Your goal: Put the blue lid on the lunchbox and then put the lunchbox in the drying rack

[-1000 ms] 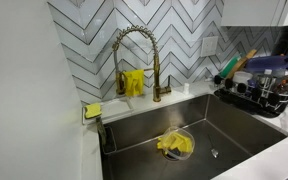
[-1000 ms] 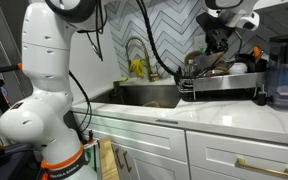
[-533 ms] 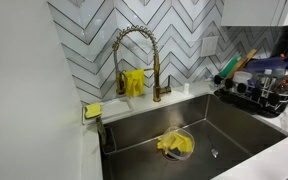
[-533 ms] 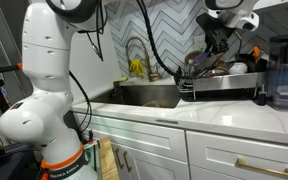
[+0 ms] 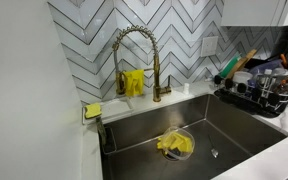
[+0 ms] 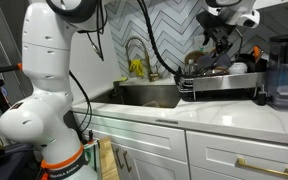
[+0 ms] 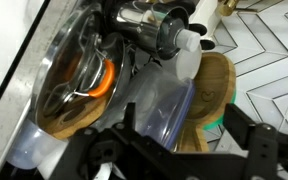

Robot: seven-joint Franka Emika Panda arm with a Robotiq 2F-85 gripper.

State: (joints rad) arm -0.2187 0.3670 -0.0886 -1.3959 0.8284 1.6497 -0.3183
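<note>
In the wrist view the clear lunchbox [image 7: 149,100] lies among dishes in the drying rack, the blue lid [image 7: 185,108] showing along its edge. My gripper [image 7: 184,135] hangs right over it, open, one dark finger [image 7: 125,122] on each side and apart from the box. In both exterior views the black wire drying rack [image 5: 256,97] [image 6: 222,84] stands on the counter beside the steel sink [image 5: 199,125]. My gripper [image 6: 221,50] hovers just above the rack's contents. The lunchbox is hard to pick out in the exterior views.
The rack also holds a round glass lid with an orange glow [image 7: 79,80], a wooden board [image 7: 212,90], steel utensils [image 7: 154,25] and a flat green item [image 5: 230,68]. A yellow cloth [image 5: 174,144] lies in the sink. The gold faucet [image 5: 134,60] stands behind it.
The jaws have gone from shut on the lunchbox to open, letting it go in the rack. The arm has hardly moved.
</note>
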